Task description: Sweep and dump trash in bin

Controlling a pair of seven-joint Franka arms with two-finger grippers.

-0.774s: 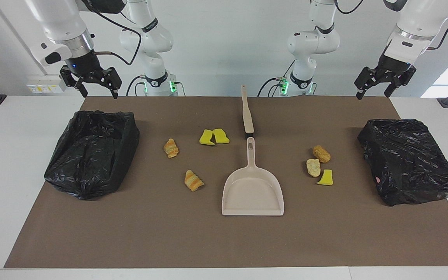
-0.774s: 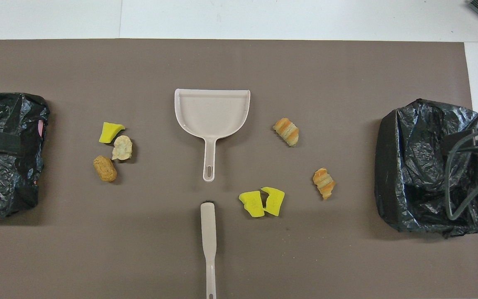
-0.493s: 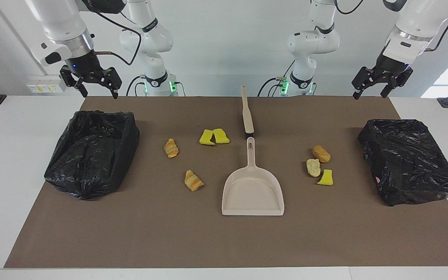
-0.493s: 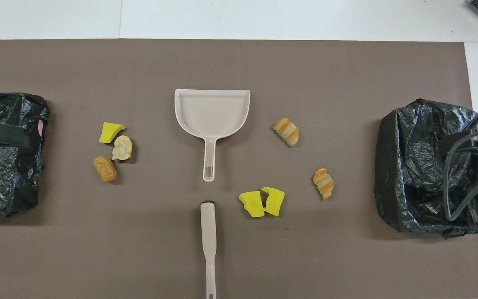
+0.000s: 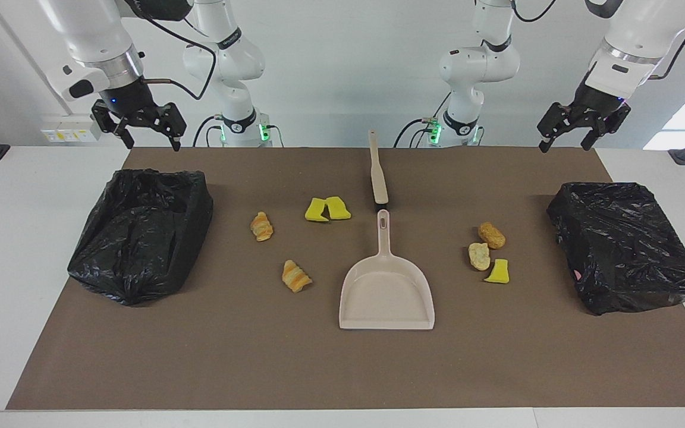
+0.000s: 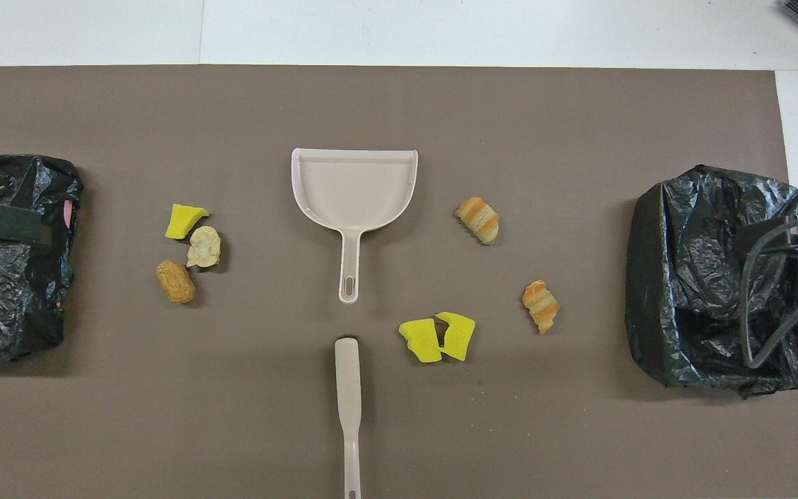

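Since a moment ago both my grippers have barely shifted. Nothing on the brown mat (image 5: pixel 259 356) has moved.

Two bins lined with black bags stand at the ends of the worktop: the right-end bin (image 5: pixel 140 235) and the left-end bin (image 5: pixel 628 246). I see no trash in either. The beige dustpan (image 5: pixel 386 291) lies mid-mat, pan bare, handle pointing toward me, and the brush (image 5: pixel 377 172) lies just beside that handle's tip, nearer to me.

The trash is all on the mat. Toward my right arm's end lie a pair of yellow wedges (image 5: pixel 327 209), touching, and two striped pastries (image 5: pixel 261 226) (image 5: pixel 295 276). Toward my left arm's end cluster a brown lump (image 5: pixel 491 235), a pale lump (image 5: pixel 478 255) and a single yellow wedge (image 5: pixel 498 271).

Both arms hang raised, each by its own bin. Both sets of jaws point down, spread apart and holding nothing.
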